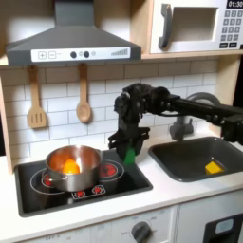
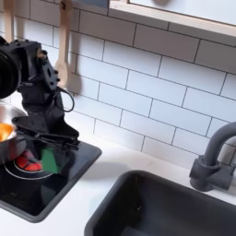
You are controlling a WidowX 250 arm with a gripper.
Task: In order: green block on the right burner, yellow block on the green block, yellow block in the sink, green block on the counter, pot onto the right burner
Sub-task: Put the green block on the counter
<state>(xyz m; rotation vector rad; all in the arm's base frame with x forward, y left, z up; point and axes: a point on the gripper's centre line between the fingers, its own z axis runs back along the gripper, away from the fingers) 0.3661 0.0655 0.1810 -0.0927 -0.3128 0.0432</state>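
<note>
The green block (image 1: 128, 156) (image 2: 47, 160) sits low over the right edge of the black cooktop (image 1: 57, 196). My gripper (image 1: 126, 152) (image 2: 41, 155) reaches down from above and is shut on it. I cannot tell whether the block touches the cooktop. The steel pot (image 1: 71, 168) (image 2: 5, 120) stands on the left burner with a rounder orange piece (image 1: 70, 167) inside. The yellow block (image 1: 214, 168) lies in the dark grey sink (image 1: 195, 161) (image 2: 157, 207). Off-white counter (image 1: 171, 196) (image 2: 101, 184) surrounds the cooktop and the sink.
The arched faucet (image 2: 217, 157) stands behind the sink, and my arm (image 1: 190, 104) stretches across above the basin. A wooden spatula (image 1: 36, 100) and a spoon (image 1: 84, 100) hang on the tiled wall. A range hood (image 1: 71, 43) overhangs the cooktop, and a microwave (image 1: 195, 24) sits high up.
</note>
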